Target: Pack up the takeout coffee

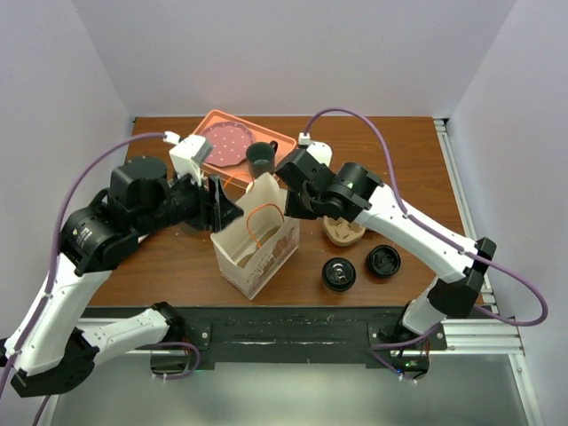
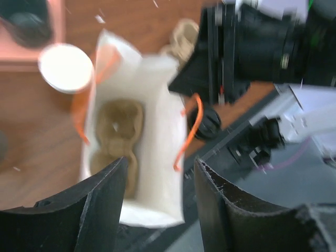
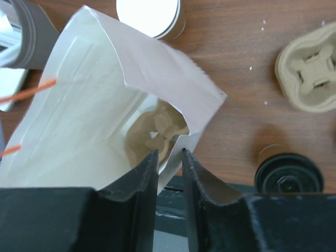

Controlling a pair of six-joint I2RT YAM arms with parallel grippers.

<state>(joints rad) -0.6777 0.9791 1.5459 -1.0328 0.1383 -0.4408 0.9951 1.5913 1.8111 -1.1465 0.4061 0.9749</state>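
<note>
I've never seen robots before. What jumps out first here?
A white paper bag with orange handles stands mid-table, a brown pulp cup holder in its bottom; both arms bend over it, the right arm's jaws pinching its rim. To its right sits the lidded takeout coffee, and a pink tray with a dark mug lies at the back.

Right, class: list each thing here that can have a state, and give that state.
paper bag: upright, open, pulp carrier inside.
takeout coffee: upright, lidded, outside the bag.
second black lid: lying flat, on a cup.
left gripper: open.
right gripper: jaws narrow around bag rim, grip unclear.
</note>
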